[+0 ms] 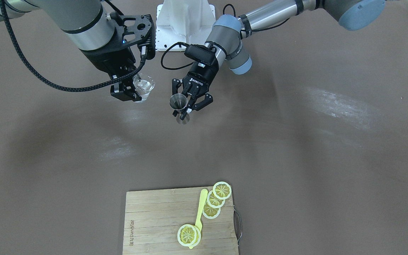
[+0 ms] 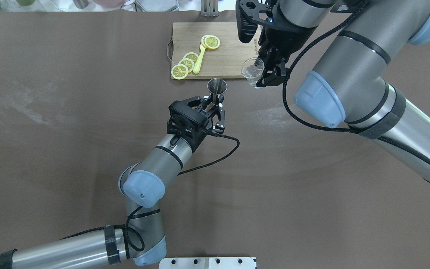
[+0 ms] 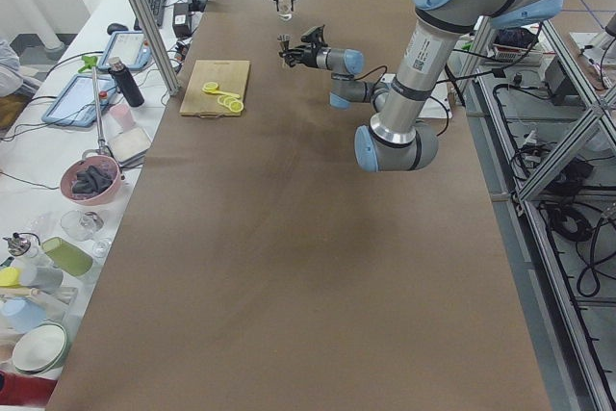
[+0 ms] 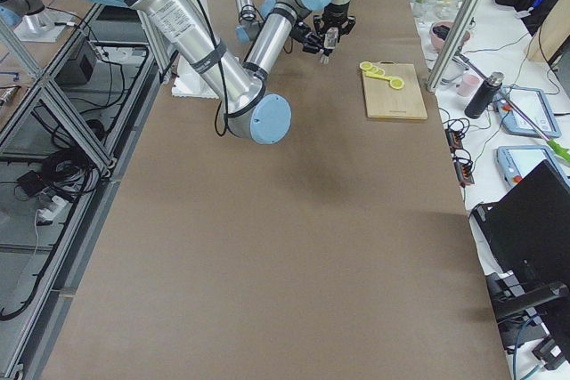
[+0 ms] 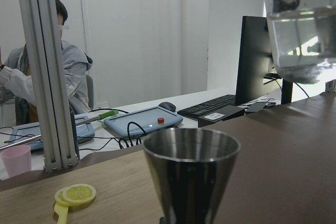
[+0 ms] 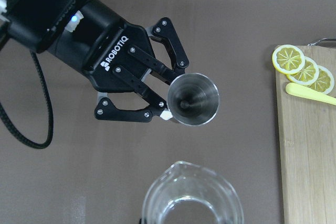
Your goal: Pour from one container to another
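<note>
The small clear glass (image 1: 143, 86) hangs in the air, pinched at its wall by the right gripper (image 1: 130, 91). It is near the steel jigger (image 2: 217, 86), beside it and higher than its rim. The left gripper (image 2: 215, 101) is clenched on the jigger's narrow waist and holds it upright, well above the bench (image 1: 296, 159).

The bench is one long surface covered in brown matting with a few pale scuffs. An aluminium frame and side tables with bottles, bowls and tablets run along it.

There are two arms, one glass, one jigger and one wooden cutting board (image 1: 154, 219). On the board lie one yellow spoon (image 1: 201, 207) and three overlapping lemon slices (image 1: 215, 200). A further slice lies at the spoon's far end, perhaps with another under it.

The left wrist view best shows the clear liquid level in the glass, along with a seated person (image 5: 63, 77) and a monitor (image 5: 254, 59) behind. Only the right wrist view looks straight down into the jigger's upper cup.
</note>
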Controlling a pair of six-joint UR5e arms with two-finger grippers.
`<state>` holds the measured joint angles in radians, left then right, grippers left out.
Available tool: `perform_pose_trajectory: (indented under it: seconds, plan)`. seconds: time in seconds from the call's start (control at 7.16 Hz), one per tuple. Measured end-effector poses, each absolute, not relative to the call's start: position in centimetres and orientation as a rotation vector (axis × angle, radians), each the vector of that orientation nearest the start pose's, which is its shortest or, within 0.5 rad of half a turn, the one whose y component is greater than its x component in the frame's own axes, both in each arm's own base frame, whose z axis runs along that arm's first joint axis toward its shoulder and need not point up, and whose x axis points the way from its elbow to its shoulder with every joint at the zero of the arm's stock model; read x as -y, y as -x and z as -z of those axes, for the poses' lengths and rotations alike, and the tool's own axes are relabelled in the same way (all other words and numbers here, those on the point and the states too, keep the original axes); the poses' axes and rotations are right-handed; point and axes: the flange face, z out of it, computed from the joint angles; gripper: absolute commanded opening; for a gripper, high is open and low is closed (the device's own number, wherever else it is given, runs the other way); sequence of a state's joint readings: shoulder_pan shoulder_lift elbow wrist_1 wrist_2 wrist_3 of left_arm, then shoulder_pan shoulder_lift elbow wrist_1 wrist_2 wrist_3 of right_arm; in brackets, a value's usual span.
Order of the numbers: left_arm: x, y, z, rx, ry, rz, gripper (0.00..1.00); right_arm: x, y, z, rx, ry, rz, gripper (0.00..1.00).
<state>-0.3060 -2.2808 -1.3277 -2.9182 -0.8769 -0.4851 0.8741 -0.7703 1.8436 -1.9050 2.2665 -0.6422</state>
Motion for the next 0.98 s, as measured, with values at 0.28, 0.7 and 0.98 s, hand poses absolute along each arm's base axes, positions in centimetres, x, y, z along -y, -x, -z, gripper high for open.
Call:
perform_pose_trajectory:
  seconds: [0.28, 0.7, 0.98]
  plan:
    - [39.1, -58.8, -19.3, -0.993, -1.449, 0.059, 0.00, 51.6, 35.0, -10.5, 0.749, -0.720, 1.481, 0.00]
    - [38.9, -58.9, -20.1, -0.986, -1.445, 0.054, 0.00, 52.0, 36.8, -10.2, 0.731, -0.666, 1.487, 0.00]
    - [38.8, -58.9, -20.6, -0.980, -1.443, 0.053, 0.00, 52.5, 38.3, -9.7, 0.718, -0.639, 1.497, 0.00]
